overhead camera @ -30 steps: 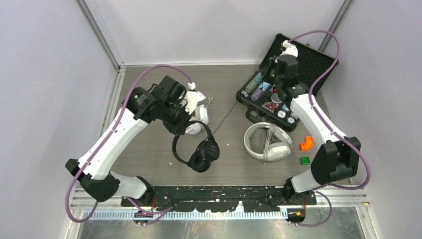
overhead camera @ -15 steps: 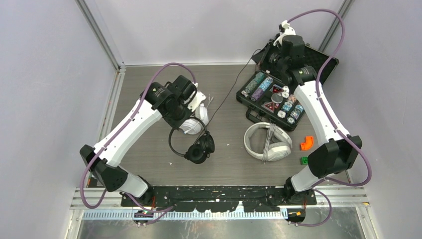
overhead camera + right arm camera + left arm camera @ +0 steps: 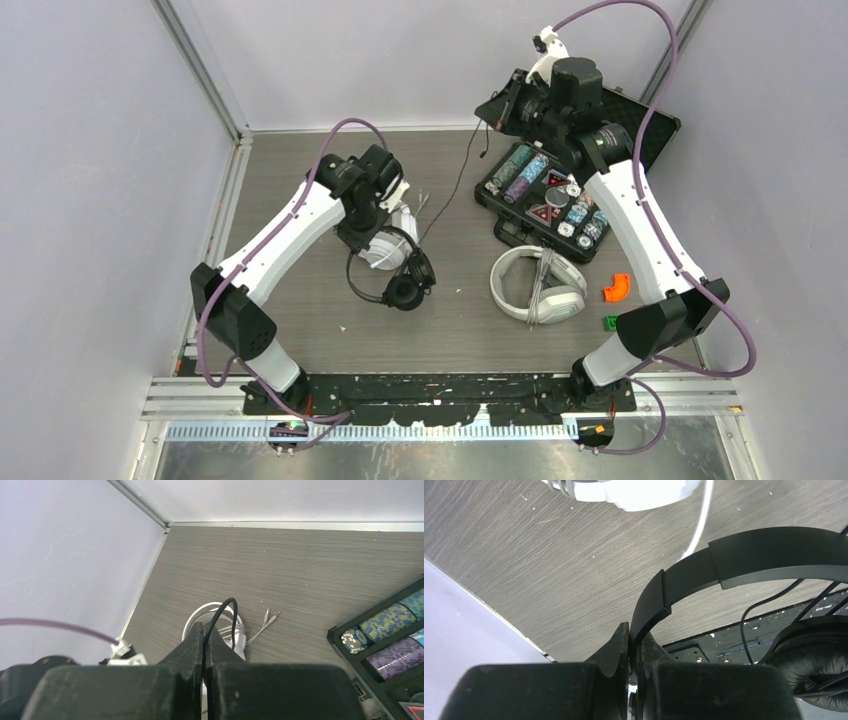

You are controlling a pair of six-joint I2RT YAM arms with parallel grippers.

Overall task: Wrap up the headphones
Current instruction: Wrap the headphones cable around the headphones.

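Lying on the table point(image 3: 450, 335): chip case point(image 3: 655, 130) far right, white headset point(image 3: 560, 300) just before it, second white headset point(image 3: 383, 252) left of centre. Black headset point(image 3: 774, 550): band clamped in left gripper point(image 3: 630, 645), cups beside the second white one. Black cable point(image 3: 222, 610): pinched in raised right gripper point(image 3: 204, 635).

Your two arms are built alike: the left arm point(image 3: 290, 225) and the right arm point(image 3: 632, 225) each carry long white shells between bulky black joint housings. Directly behind each claw sits a black motor block with a small white bracket beside it. A purple cable point(image 3: 345, 122) loops out from behind the claw and trails back toward the black base at the end farthest from it. The left claw point(image 3: 630, 632) and right claw point(image 3: 204, 630) have matte black fingers, thick at the root and tapering to thin tips. Farthest from the claws, both bases stand on one black plate point(image 3: 440, 388).
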